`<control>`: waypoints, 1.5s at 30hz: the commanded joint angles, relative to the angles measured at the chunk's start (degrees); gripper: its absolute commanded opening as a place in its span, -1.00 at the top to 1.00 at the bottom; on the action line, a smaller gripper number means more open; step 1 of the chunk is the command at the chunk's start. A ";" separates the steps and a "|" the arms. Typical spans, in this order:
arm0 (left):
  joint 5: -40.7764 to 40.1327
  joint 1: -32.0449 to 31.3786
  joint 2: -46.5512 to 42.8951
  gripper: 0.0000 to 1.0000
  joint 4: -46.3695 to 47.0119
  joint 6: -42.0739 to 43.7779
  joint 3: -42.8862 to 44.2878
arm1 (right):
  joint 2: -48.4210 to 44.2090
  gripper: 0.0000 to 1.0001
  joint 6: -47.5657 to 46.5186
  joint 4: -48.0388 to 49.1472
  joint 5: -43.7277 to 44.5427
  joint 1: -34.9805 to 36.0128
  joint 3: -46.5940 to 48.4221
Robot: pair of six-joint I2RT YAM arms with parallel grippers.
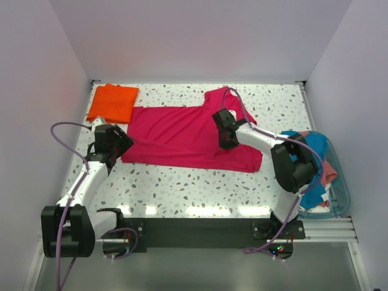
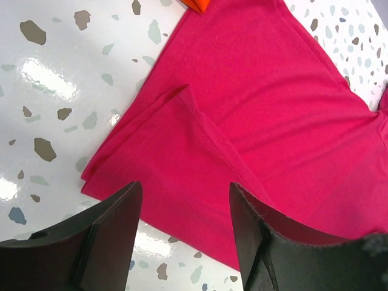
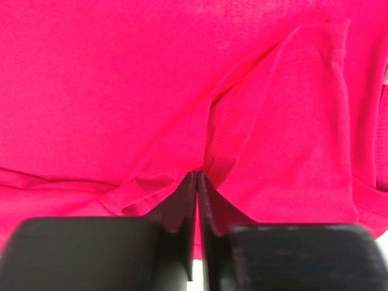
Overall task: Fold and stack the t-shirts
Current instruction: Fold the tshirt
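Speckled table (image 1: 200, 188): magenta shirt (image 1: 176, 136), orange shirt (image 1: 113, 103)

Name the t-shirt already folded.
The orange t-shirt, far-left corner: a neat rectangle. The magenta t-shirt lies spread out; the teal t-shirt and salmon t-shirt are bunched in the tub.

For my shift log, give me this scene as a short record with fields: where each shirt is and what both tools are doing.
magenta shirt: spread on the table
orange shirt: folded, far left corner
teal shirt: heaped in the tub, right side
salmon shirt: in the same tub
left tool: open, over the magenta shirt's left edge
right tool: shut, pinching a fold of the magenta shirt
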 commanded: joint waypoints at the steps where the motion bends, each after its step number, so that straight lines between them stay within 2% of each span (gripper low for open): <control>1: -0.21 0.21 0.46 -0.28 3.16 0.35 0.42 | -0.31 0.94 1.12 2.40 -1.17 0.24 2.52; 3: -0.65 0.21 1.25 -0.28 3.33 0.18 0.77 | -0.31 1.00 1.12 2.57 -1.70 0.24 2.95; 9: -4.95 0.21 6.94 -0.24 3.34 -1.76 2.96 | -0.40 1.00 1.39 2.92 -2.49 0.24 4.88; 23: -8.56 -0.49 24.18 -0.08 0.79 -3.69 17.03 | 0.13 1.00 0.95 3.80 -2.93 0.33 6.65; 29: -9.35 -3.91 29.54 -0.06 0.44 -6.50 19.23 | -0.83 1.00 0.07 3.72 -2.32 0.33 6.21; 34: -10.67 -5.41 32.89 0.02 -0.62 -8.35 21.16 | -2.86 0.74 -0.63 3.45 -1.52 0.33 4.72; 37: -10.76 -5.59 33.68 0.10 -0.97 -8.79 21.95 | -4.09 0.62 -1.16 3.63 -2.40 0.33 3.40; 42: -11.11 -5.76 34.30 0.44 -1.41 -8.88 22.92 | -4.71 0.48 -2.74 4.24 -3.81 0.33 1.29; 45: -10.67 -5.85 34.74 0.65 -1.32 -9.05 23.01 | -4.53 0.46 -3.27 4.42 -4.51 0.33 0.59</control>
